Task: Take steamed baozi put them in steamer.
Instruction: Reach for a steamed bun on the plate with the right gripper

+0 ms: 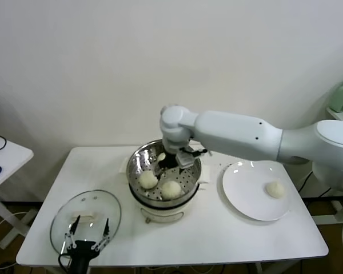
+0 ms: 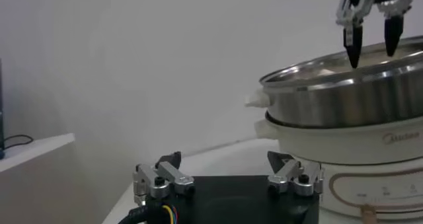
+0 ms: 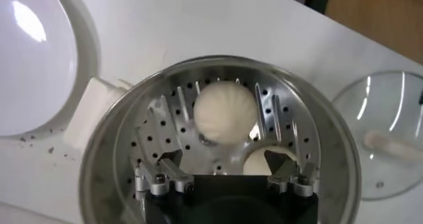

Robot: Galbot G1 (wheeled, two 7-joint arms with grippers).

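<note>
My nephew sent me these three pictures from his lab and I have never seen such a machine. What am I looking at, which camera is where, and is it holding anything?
It is a two-armed robot moving buns into a steamer. The wide picture comes from a camera on its head; the other two come from cameras on its wrists.

On the white table stands the steel steamer with three buns visible inside, such as this bun. One last bun waits on the white plate. A glass lid lies on the robot's left.

The right tool hangs over the steamer, open and holding nothing; its own camera looks straight down into the basket. The left tool is parked by the lid, open and empty too.
</note>
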